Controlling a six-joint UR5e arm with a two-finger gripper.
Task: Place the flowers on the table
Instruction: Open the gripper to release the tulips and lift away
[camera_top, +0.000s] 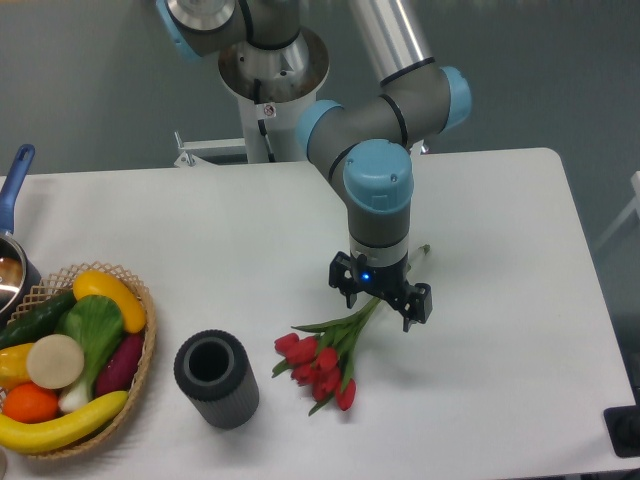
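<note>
Hovering my black two-finger gripper (381, 297) over stems of red tulip bunch with thin green leaves (325, 365); bunch lying on smooth white tabletop (500, 250) beside dark ribbed cylinder (216, 380); fingers standing apart, gripping nothing; judging placing step done; next move: lifting clear without snagging stems.

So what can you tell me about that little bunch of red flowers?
The flowers are a small bunch of red tulip buds, closed, with thin green stems and narrow leaves. They look artificial, though I can't be sure. The bunch lies flat on the white table, buds toward the front edge, right of a dark ribbed cylinder. Its stems run up under the gripper; its fingers don't touch them.
</note>
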